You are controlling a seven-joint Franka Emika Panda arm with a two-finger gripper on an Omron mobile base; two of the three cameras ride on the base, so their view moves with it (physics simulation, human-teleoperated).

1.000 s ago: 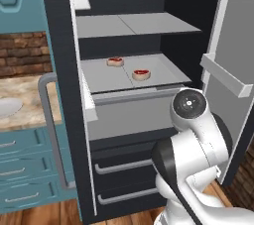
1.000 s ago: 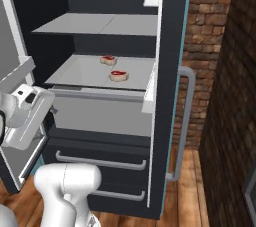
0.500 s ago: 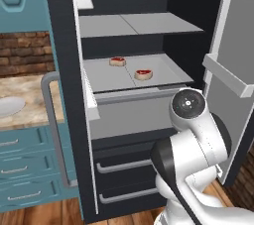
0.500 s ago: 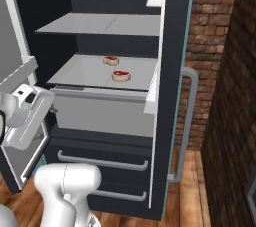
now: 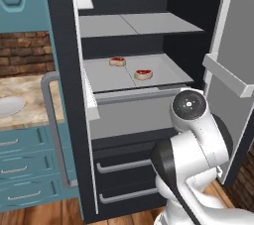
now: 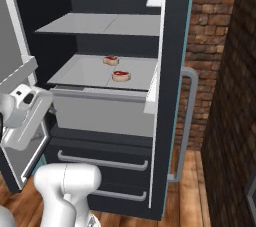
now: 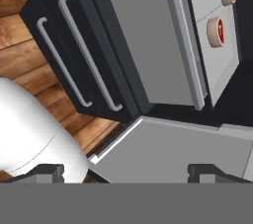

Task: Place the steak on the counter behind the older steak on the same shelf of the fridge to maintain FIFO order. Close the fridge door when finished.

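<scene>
Both steaks sit on the fridge (image 5: 64,95) shelf (image 5: 163,70): the steak (image 5: 117,61) at eleven o'clock behind the older steak (image 5: 143,74), keeping FIFO. The gripper (image 7: 126,171), jaws wide and empty, faces the open door (image 6: 20,121).

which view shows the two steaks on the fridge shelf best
The right base view: both steaks, front and rear, sit unobstructed on the shelf. The left base view shows them too, from the other side. The hand view shows them small, at its edge.
</scene>
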